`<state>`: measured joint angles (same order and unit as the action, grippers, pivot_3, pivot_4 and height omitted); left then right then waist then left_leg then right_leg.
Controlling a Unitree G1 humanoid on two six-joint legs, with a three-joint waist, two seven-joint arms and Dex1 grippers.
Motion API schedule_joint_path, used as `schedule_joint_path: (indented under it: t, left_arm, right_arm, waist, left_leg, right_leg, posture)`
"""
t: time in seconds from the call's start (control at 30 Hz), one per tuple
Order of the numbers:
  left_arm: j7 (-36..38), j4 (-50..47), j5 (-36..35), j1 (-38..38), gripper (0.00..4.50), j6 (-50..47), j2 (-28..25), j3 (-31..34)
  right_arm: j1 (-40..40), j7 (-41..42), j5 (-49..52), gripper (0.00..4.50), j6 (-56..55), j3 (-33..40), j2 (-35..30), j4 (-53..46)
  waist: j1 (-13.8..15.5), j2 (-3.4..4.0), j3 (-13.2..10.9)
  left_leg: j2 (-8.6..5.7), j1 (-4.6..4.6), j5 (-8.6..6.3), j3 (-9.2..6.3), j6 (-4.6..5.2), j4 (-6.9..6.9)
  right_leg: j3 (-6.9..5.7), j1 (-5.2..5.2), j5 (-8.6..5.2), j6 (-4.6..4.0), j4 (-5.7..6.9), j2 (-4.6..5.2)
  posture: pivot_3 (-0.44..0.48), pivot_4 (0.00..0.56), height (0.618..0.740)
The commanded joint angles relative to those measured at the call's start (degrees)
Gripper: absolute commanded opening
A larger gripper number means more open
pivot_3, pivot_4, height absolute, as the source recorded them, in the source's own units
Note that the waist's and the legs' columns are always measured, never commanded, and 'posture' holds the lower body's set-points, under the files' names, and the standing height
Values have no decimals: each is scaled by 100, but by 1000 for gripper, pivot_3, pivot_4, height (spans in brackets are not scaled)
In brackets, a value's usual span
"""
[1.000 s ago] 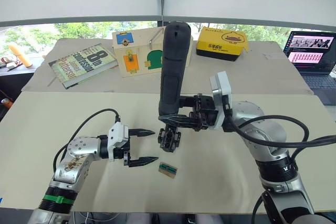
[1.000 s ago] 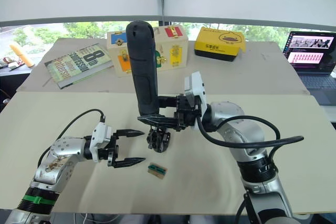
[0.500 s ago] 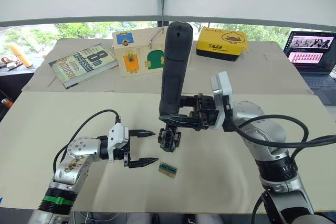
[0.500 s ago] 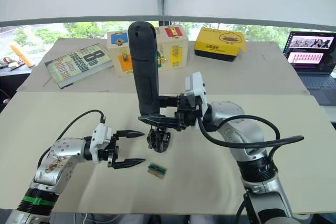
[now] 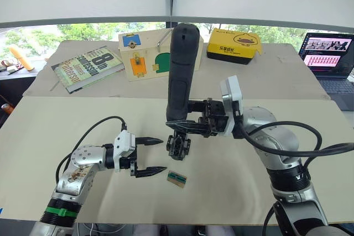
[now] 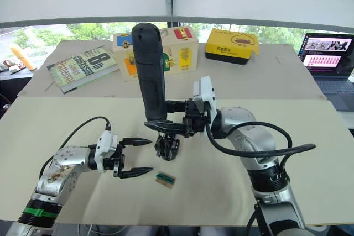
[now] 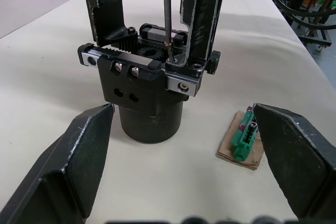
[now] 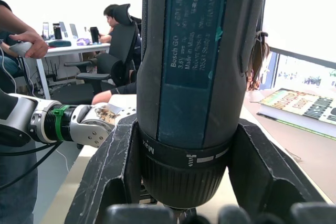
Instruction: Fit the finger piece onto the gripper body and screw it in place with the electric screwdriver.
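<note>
Right gripper (image 5: pixel 185 126) clamps electric screwdriver (image 5: pixel 180 73) upright, bit down (on gripper body (image 7: pixel 147 95)); left gripper (image 5: pixel 155 155) wide open, empty.

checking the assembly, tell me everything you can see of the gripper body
The gripper body is a black blocky part on a round base, standing upright on the beige table. Its top has a toothed rack, gears and silver screws. The electric screwdriver, upright in the right pincer, has its bit down on the body. The open left pincer flanks it without touching.

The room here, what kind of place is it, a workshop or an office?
Probably an office used as a robotics lab. People sit in office chairs at desks, an open laptop sits at the table's edge, and the right gripper holds an electric screwdriver over a gripper body.
</note>
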<state>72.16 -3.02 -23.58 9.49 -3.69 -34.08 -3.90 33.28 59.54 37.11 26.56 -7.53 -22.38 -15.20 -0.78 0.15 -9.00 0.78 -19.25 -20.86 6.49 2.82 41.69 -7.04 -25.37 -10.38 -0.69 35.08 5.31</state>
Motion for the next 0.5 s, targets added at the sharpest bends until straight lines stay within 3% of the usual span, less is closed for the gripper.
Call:
schedule_joint_path:
  t: [0.03, 0.5]
  left_arm:
    - [-32, -196, -12, 16, 4500, 55, 23, -35]
    - [-386, 209, 481, 366, 4500, 75, 268, -361]
  right_arm:
    - [46, 16, 64, 1904, -188, 140, 30, -213]
    - [3, 19, -85, 1904, -210, 38, 13, -260]
  waist:
    - [0, 0, 0]
    - [3, 0, 0]
  left_leg:
    - [0, 0, 0, 0, 0, 0]
    - [-2, 1, 0, 0, 0, 0]
  right_leg:
    - [0, 0, 0, 0, 0, 0]
    - [0, 2, 0, 0, 0, 0]
  posture:
    - [0, 150, 740]
    - [0, 150, 740]
